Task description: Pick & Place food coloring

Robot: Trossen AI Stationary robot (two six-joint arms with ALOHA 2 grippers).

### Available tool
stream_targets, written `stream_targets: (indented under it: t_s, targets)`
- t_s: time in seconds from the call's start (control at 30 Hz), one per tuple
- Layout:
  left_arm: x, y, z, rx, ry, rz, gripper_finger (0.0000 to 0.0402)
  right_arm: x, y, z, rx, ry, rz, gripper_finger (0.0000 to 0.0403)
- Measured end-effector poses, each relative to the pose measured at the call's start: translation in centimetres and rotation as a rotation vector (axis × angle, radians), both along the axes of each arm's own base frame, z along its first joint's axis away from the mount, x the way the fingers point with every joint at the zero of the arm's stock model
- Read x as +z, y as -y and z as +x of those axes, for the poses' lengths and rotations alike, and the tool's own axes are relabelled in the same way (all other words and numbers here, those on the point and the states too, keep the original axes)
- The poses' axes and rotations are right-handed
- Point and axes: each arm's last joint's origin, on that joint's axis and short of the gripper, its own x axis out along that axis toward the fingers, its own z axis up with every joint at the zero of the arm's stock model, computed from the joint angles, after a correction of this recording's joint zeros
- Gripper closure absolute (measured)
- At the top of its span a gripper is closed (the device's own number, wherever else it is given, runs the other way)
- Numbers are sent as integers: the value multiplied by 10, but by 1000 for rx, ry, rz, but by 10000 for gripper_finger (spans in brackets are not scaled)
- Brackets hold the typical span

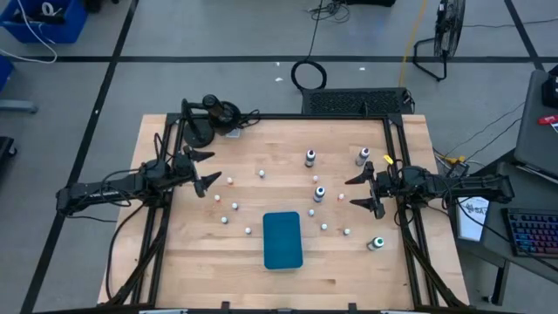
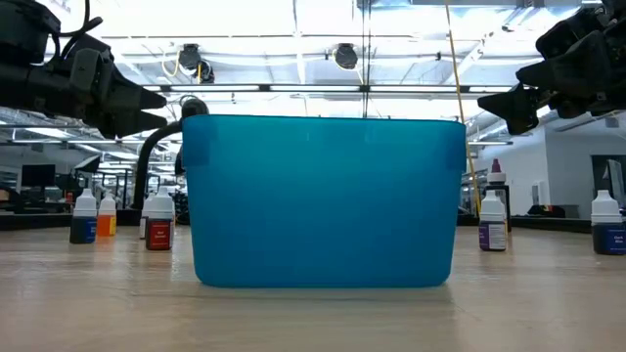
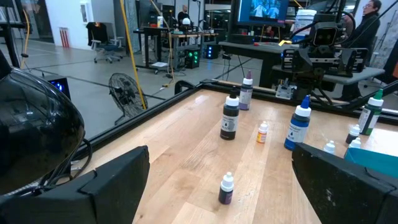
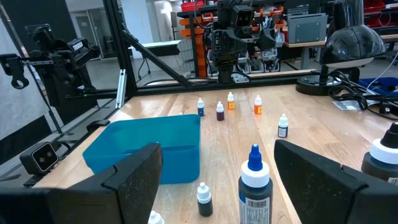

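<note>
Left gripper and right gripper hover spread and empty at the table sides — tiny white-capped food-coloring bottles stand scattered around the teal rectangular plastic tray, presumably the drop-off.

a robotics lab or workshop: grey concrete floor, a floor fan, monitors, equipment racks and workbenches behind the wooden surface.
</note>
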Motion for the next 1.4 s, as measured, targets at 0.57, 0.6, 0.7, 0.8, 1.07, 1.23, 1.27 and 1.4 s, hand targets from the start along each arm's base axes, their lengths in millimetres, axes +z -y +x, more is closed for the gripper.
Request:
stream_targets:
  t_s: [0.57,0.6,0.7,0.8,1.07,1.23,1.27,1.4]
  targets:
    - [0,0,0,0,0,0,11,0,0,0,0,0,0,110]
    - [0,0,0,0,0,0,11,0,0,0,0,0,0,110]
    - [0,0,0,0,-1,0,11,0,0,0,0,1,0,110]
    - [0,0,0,0,0,0,11,0,0,0,0,0,0,110]
    - [0,0,0,0,0,0,11,0,0,0,0,1,0,110]
    - [0,0,0,0,0,0,11,0,0,0,0,0,0,110]
    - [0,0,0,0,0,0,11,0,0,0,-1,1,0,110]
    - [0,0,0,0,0,0,11,2,0,0,0,16,1,110]
